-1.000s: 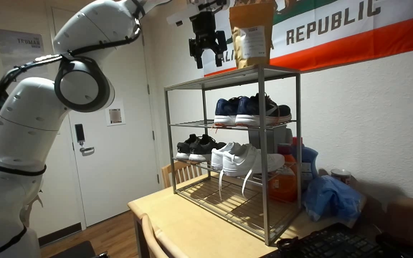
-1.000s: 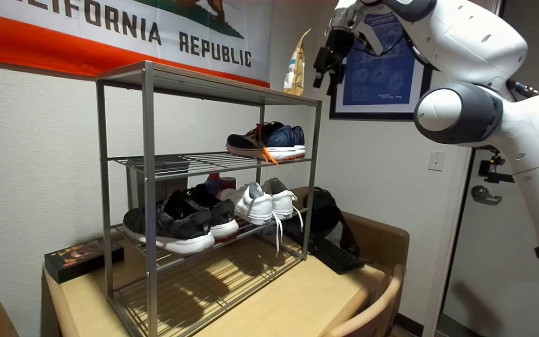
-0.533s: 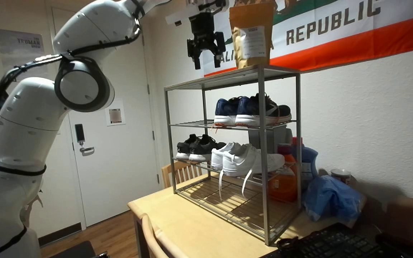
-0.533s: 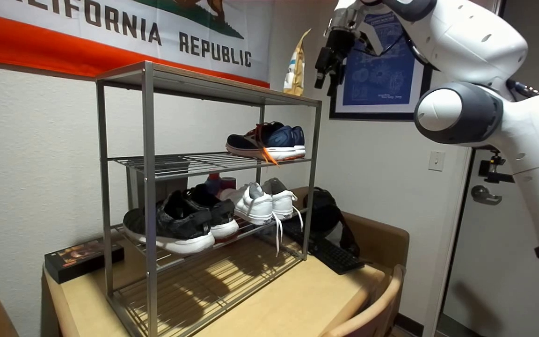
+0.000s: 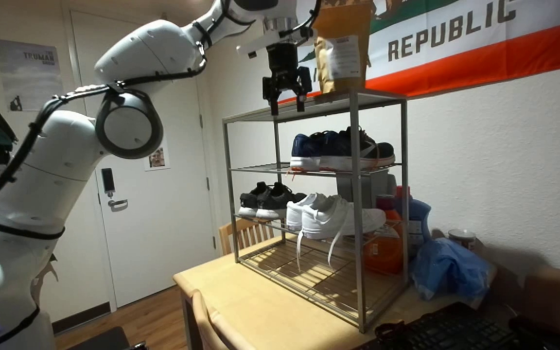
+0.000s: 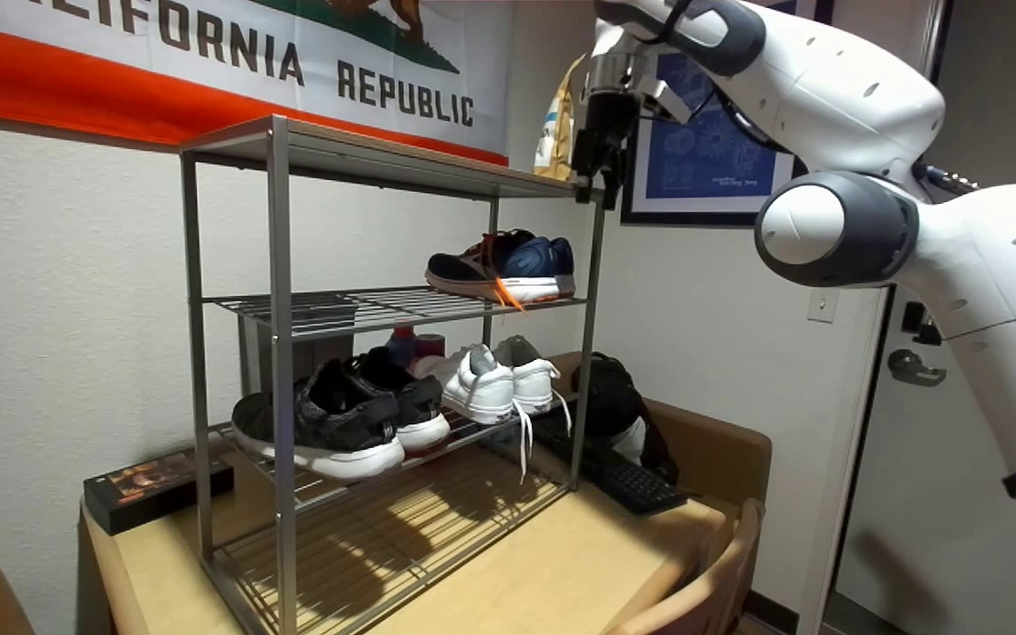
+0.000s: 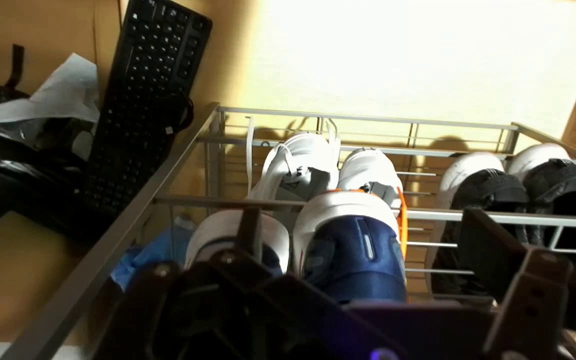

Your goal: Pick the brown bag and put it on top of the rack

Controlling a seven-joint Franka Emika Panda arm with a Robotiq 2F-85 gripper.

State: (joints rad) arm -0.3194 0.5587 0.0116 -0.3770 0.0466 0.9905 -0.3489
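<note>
- The crinkly brown bag [image 5: 342, 53] stands on top of the thin-legged metal rack [image 5: 358, 204].
- I see my black gripper [image 5: 288, 105] near it, jaws spread wide.

1. Bag [image 5: 342, 23]: part hidden behind the arm [image 5: 151, 49] in an exterior view.
2. Label [image 5: 344, 58] — most print too small to read.
3. Flag [image 5: 464, 46] — cut off in both exterior views.
4. Claw [image 7: 361, 212]: cut off below, wrist view.

The bag [image 5: 343, 25] is brown with a white label [image 5: 343, 58], and the rack [image 6: 280, 265] is grey. The dark blue shoes [image 6: 539, 257] have an orange lace [image 6: 506, 294], the black shoes [image 6: 345, 414] have white soles [image 6: 371, 460].
</note>
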